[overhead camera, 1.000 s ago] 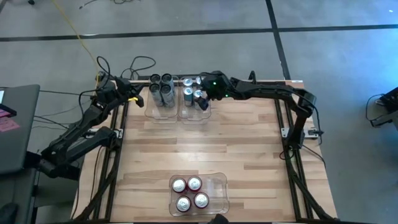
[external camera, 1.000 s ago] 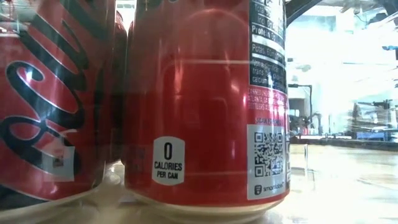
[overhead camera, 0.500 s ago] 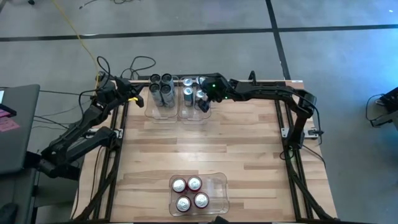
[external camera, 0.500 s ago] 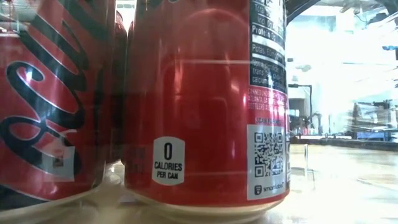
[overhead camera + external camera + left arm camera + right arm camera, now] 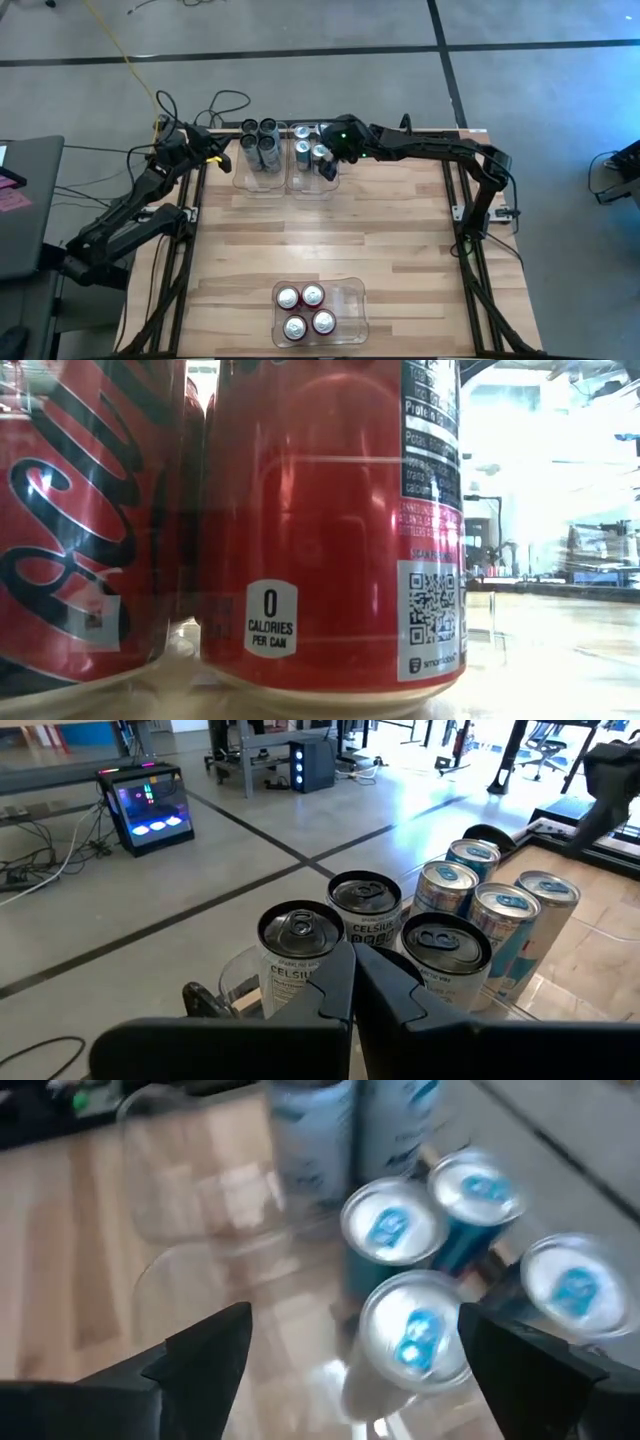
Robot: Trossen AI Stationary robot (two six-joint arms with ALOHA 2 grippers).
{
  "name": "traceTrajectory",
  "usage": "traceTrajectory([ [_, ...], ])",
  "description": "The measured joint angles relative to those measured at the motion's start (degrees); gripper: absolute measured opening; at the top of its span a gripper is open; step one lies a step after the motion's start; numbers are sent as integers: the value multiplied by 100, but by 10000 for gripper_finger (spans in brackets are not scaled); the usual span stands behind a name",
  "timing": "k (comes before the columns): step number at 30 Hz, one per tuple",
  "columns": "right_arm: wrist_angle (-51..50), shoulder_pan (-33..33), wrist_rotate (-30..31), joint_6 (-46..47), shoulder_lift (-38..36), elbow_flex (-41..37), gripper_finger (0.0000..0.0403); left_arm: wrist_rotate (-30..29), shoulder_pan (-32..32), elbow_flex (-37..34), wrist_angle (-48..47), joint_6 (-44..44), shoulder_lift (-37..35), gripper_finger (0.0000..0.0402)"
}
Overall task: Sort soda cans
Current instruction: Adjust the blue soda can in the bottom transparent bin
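Several silver-and-blue soda cans [image 5: 393, 1225] stand upright in a clear bin [image 5: 313, 182] at the table's far edge. My right gripper [image 5: 355, 1318] hovers open over them, a finger on either side of one can [image 5: 415, 1330], touching none. Dark grey cans [image 5: 300, 935] fill the neighbouring bin [image 5: 258, 182] to the left. My left gripper [image 5: 352, 982] waits shut just left of that bin, pointing at the grey cans. Red cans [image 5: 305, 310] stand in a third bin [image 5: 350, 300] at the near edge and fill the low view [image 5: 330, 520].
The two far bins sit side by side against the table's far edge. The wooden tabletop [image 5: 320, 235] between them and the near bin is bare. Cables [image 5: 225, 100] lie on the floor beyond the far left corner. My right arm [image 5: 430, 148] reaches in along the far edge.
My right gripper has risen a little above the silver-and-blue cans and rolled slightly, staying open. The cans have kept their places.
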Motion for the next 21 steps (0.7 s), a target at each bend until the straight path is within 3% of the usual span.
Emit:
traceTrajectory([
  [6, -488, 275, -719, 66, 2, 13, 303, 1, 1, 0, -7, 1, 0, 0],
  [10, -462, 466, -823, 21, 9, 13, 243, 2, 1, 0, -5, 3, 0, 0],
  [21, 246, 152, -757, 387, 20, -516, 17, 2, 1, 0, -76, -38, 2, 0],
])
